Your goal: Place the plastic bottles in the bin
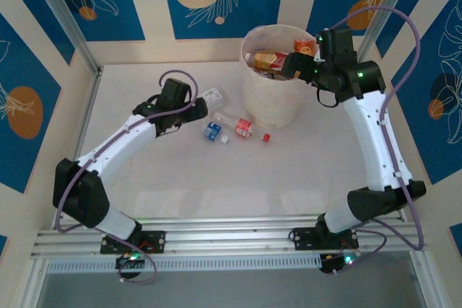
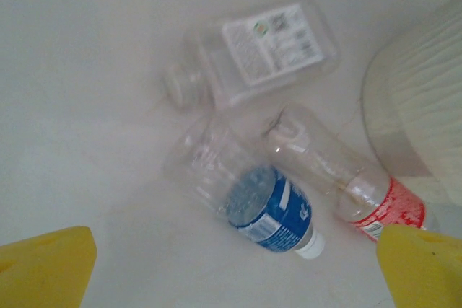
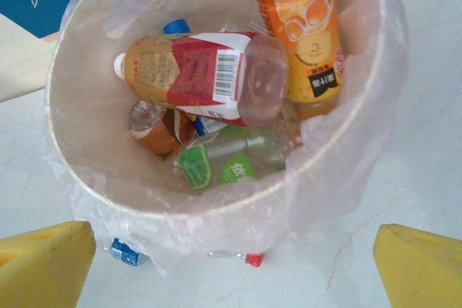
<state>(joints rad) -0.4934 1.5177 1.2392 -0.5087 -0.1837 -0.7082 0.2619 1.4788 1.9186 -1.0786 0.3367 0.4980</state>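
We count three plastic bottles (image 1: 242, 127) loose on the desk (image 1: 216, 178), toward its far edge, just beside the bin (image 1: 271, 102) on the side facing the left edge. Our left gripper (image 1: 193, 110), the nearer one, hangs spread and empty over them. The blue-labelled bottle (image 2: 267, 210) lies just ahead of it, long axis slanting across its closing line, cap end nearest. Our right gripper (image 1: 292, 66), also spread, hovers above the bin.
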